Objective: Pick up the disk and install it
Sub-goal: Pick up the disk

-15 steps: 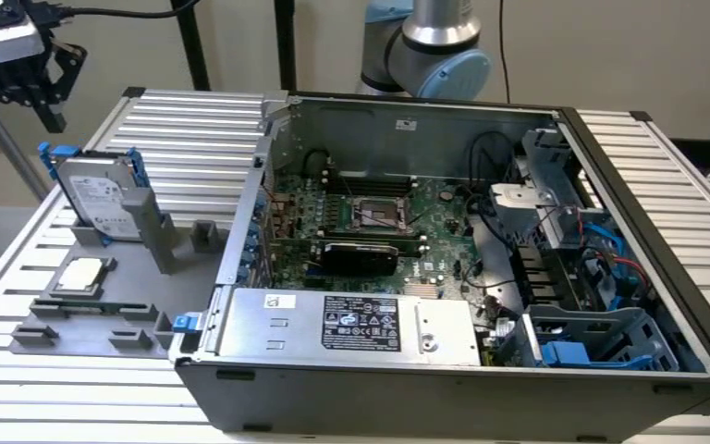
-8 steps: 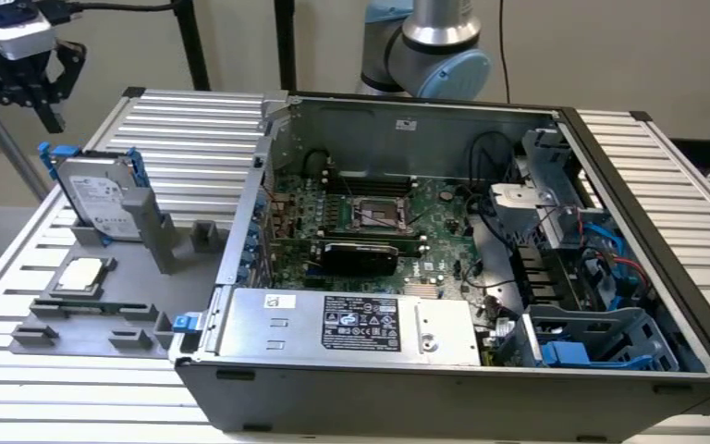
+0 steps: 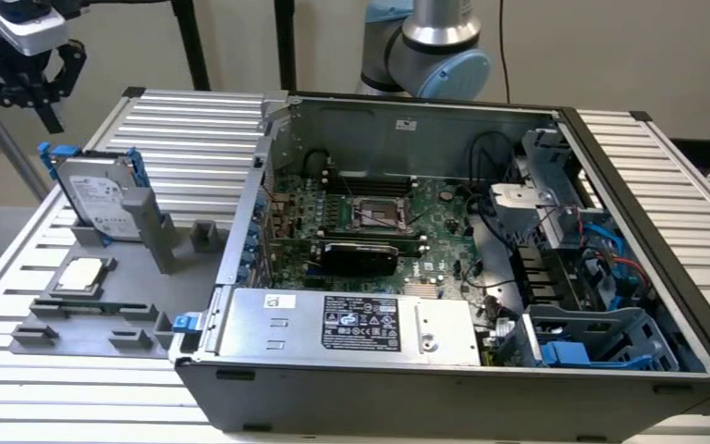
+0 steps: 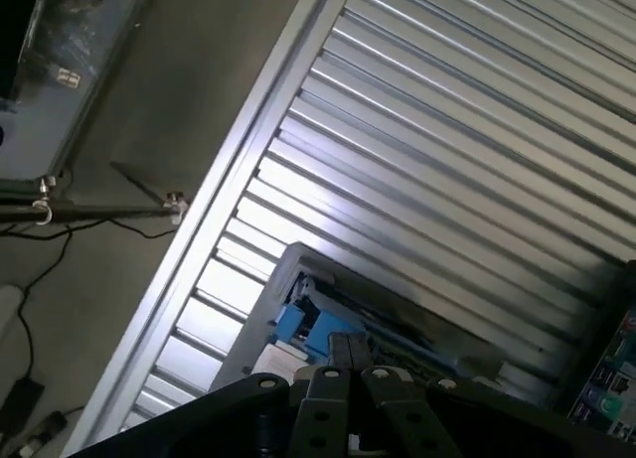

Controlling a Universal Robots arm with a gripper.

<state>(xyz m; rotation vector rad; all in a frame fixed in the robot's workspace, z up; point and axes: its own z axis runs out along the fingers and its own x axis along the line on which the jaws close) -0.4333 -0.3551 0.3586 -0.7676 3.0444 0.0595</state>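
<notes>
At the exterior view's far left, the black two-fingered pincer (image 3: 47, 111) hangs high over the corner of the ribbed aluminium desk (image 3: 195, 120), holding nothing. In the wrist view its narrow fingers (image 4: 338, 354) appear pressed together side by side, though the seam between them is hard to read.

The disk (image 3: 96, 194), a flat silver-grey metal hard drive with a white label and bright blue plastic rails, stands on edge below the pincer and slightly to the exterior view's right, well apart from the fingertips. It leans in a slot of a grey plastic holder (image 3: 145, 277) lying on the desk. The wrist view shows the disk's blue rail (image 4: 303, 324) just beyond the fingertips.

A small square silver processor chip (image 3: 80, 275) lies flat on the same holder, nearer the camera than the disk.

To the right sits an open dark-grey metal computer case (image 3: 454, 388) with its green motherboard (image 3: 368, 222) exposed. A blue plastic drive cage (image 3: 590, 338) occupies the case's near right corner. The grey-and-blue robot arm (image 3: 435, 46) rises behind the case.
</notes>
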